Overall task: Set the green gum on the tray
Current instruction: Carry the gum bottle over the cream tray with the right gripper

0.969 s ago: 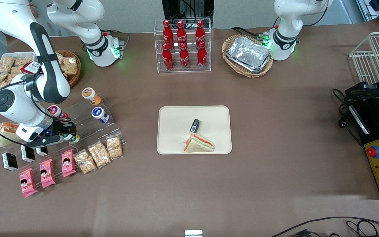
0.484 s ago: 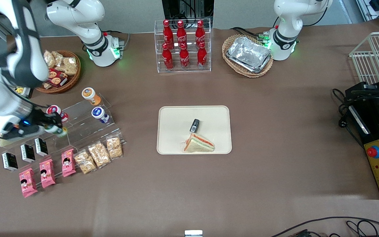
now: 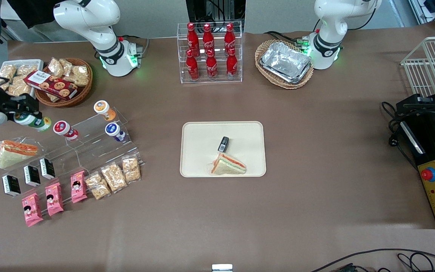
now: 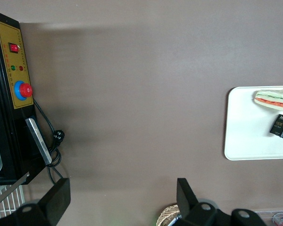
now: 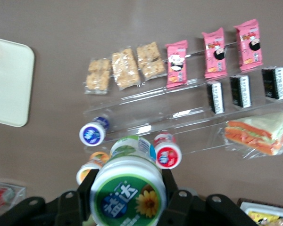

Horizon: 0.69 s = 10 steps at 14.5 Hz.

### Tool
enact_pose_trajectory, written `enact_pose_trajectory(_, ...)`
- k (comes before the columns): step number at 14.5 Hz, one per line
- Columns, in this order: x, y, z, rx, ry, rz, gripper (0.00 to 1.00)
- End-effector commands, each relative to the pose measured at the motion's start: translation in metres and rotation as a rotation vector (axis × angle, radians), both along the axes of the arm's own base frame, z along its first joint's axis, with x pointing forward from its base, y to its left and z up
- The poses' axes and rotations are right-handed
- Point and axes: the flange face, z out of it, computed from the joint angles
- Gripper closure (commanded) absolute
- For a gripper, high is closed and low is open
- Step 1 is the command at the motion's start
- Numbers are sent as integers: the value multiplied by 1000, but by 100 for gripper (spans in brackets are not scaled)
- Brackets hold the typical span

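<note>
The green gum (image 3: pixel 36 121), a small canister with a green-and-white lid, is held in my right gripper (image 3: pixel 24 114). The gripper is shut on it and holds it in the air at the working arm's end of the table, beside the clear stepped stand (image 3: pixel 89 140). In the right wrist view the gum's lid (image 5: pixel 129 197) fills the space between the two black fingers (image 5: pixel 87 188) of the gripper (image 5: pixel 127 188). The cream tray (image 3: pixel 202 136) lies at the table's middle, well away from the gripper, and holds a sandwich (image 3: pixel 228 165) and a small black box (image 3: pixel 223 143). The tray's corner also shows in the right wrist view (image 5: pixel 9 89).
On the stand are the red-lidded (image 3: pixel 62 127), blue-lidded (image 3: pixel 111 129) and orange-lidded (image 3: pixel 101 107) canisters. Nearer the front camera lie snack packets (image 3: pixel 113 176), pink packets (image 3: pixel 53 198) and black boxes (image 3: pixel 31 175). A wrapped sandwich (image 3: pixel 13 151) and a snack basket (image 3: pixel 64 81) are close by.
My right gripper has lifted the green gum off the stand and carried it up, farther from the front camera and toward the working arm's end of the table.
</note>
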Motion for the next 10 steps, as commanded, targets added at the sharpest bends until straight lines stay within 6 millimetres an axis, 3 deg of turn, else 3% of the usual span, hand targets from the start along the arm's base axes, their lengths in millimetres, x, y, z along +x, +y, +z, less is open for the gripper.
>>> enact_pose_trajectory(1, -10, 96, 25, -19, 18, -64, 75)
enact_pose_trajectory(6, -59, 284, 20, -12, 7, -177, 78)
enact_pose_trajectory(8, -70, 344, -7, -2, 11, -207, 79)
enact_pose_trajectory(10, -75, 386, -59, 9, 15, -209, 79)
